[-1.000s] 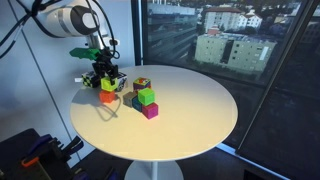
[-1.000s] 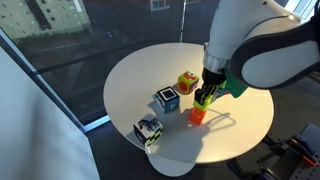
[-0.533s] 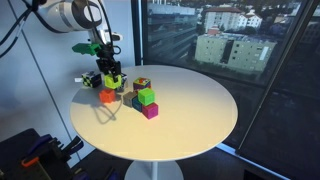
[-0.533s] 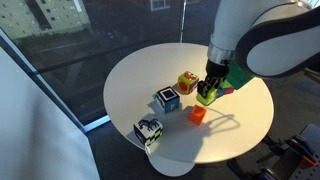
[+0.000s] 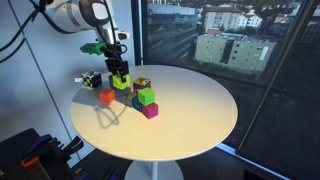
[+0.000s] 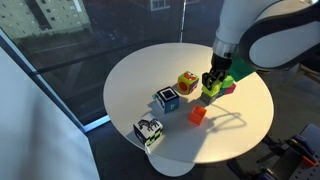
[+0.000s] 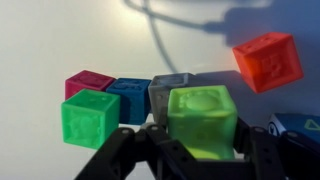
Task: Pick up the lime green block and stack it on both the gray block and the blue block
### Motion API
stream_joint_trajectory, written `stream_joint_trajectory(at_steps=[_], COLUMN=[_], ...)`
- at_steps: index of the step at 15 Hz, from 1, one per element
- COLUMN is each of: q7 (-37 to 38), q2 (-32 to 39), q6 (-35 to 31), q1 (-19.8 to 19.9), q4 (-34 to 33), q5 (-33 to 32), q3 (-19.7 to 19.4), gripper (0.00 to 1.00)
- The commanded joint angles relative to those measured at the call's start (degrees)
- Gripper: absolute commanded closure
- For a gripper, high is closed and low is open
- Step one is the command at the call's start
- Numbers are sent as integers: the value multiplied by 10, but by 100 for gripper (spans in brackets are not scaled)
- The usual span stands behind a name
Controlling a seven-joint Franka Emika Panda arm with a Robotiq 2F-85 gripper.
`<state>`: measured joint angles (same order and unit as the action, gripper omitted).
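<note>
My gripper (image 5: 120, 74) is shut on the lime green block (image 5: 121, 83) and holds it above the table, between the orange cube and the cluster of cubes. In the wrist view the lime green block (image 7: 203, 118) fills the jaws (image 7: 198, 152). Just beyond it on the table stand the gray block (image 7: 168, 90) and the blue block (image 7: 131, 98), side by side and touching. The blue block (image 5: 136, 101) is partly hidden in an exterior view. The held block also shows in an exterior view (image 6: 211, 91).
A deeper green cube (image 7: 90, 117) and a magenta cube (image 7: 88, 82) adjoin the blue block. An orange cube (image 7: 267, 61) lies apart. More patterned cubes (image 6: 166, 99) (image 6: 148, 131) (image 6: 187, 82) lie on the round white table (image 5: 200, 110), which stands by a window.
My gripper has lifted the lime green block away from the orange cube and carried it towards the cluster with the gray and blue blocks.
</note>
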<state>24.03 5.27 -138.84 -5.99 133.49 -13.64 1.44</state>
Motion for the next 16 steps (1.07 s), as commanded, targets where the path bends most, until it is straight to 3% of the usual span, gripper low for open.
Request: stream_joint_trajectory(at_steps=[1, 16], q7=[33, 58], q2=[12, 36], q6=[20, 31], q1=[4, 9], q4=[-22, -37], q5=[-29, -52], q3=[-8, -39], gripper=[69, 69])
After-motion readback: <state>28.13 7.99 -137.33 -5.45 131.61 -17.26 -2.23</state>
